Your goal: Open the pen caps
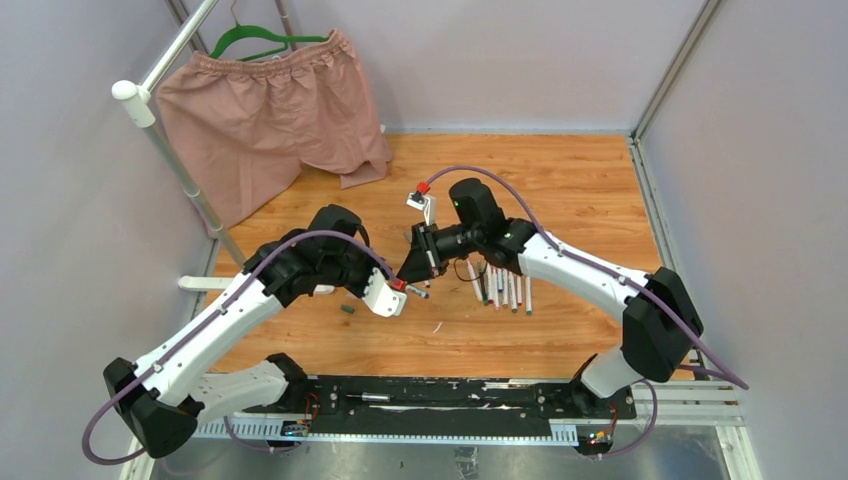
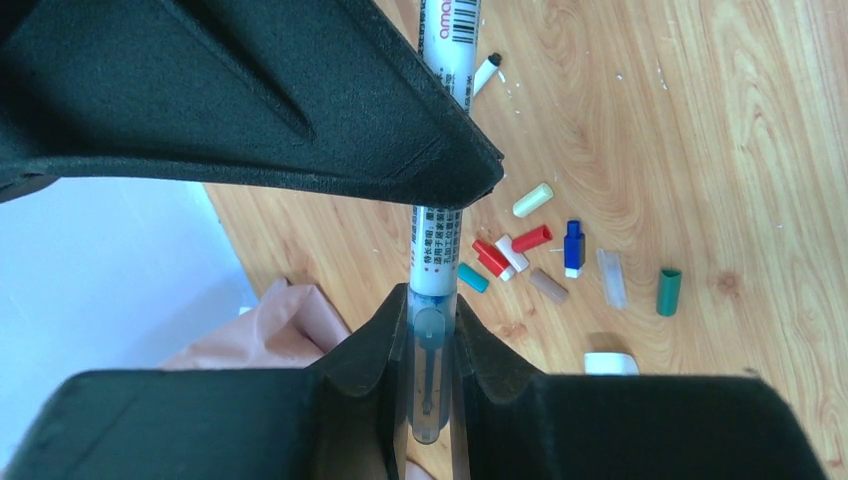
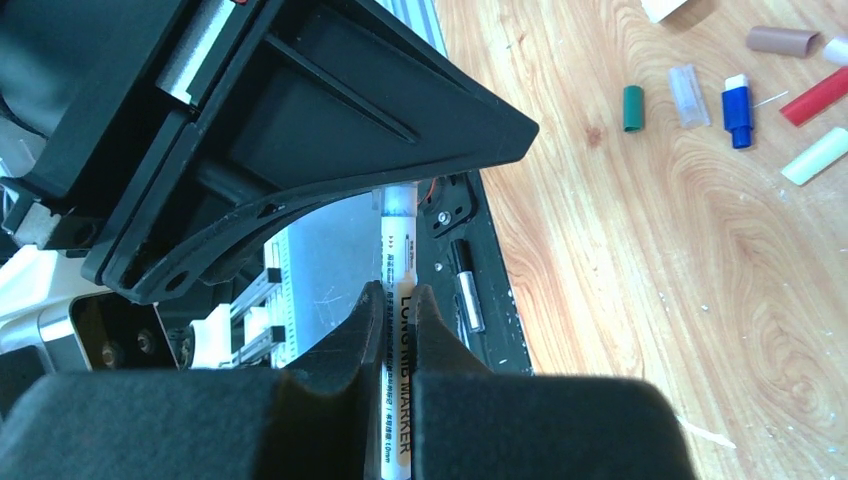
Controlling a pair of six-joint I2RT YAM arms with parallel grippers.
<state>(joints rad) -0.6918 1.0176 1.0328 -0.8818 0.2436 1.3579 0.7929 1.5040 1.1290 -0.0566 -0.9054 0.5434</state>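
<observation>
Meeting tip to tip above the table (image 1: pixel 560 190), the left claw (image 1: pixel 399 289) and right claw (image 1: pixel 412 268) face each other, with the spare pens (image 1: pixel 500 288) lying in a row just beside the right claw; from overhead their shared load is too small to read. Through the left wrist camera, the left claw is clamped on the see-through cap (image 2: pixel 430 350) of one pen (image 2: pixel 436 250), which runs straight ahead into the opposite claw, while loose caps (image 2: pixel 573 247) lie scattered off to its right. Through the right wrist camera, the right claw is pinched tight on the printed barrel (image 3: pixel 392 270), probably so that opposing pulls can part cap from barrel.
</observation>
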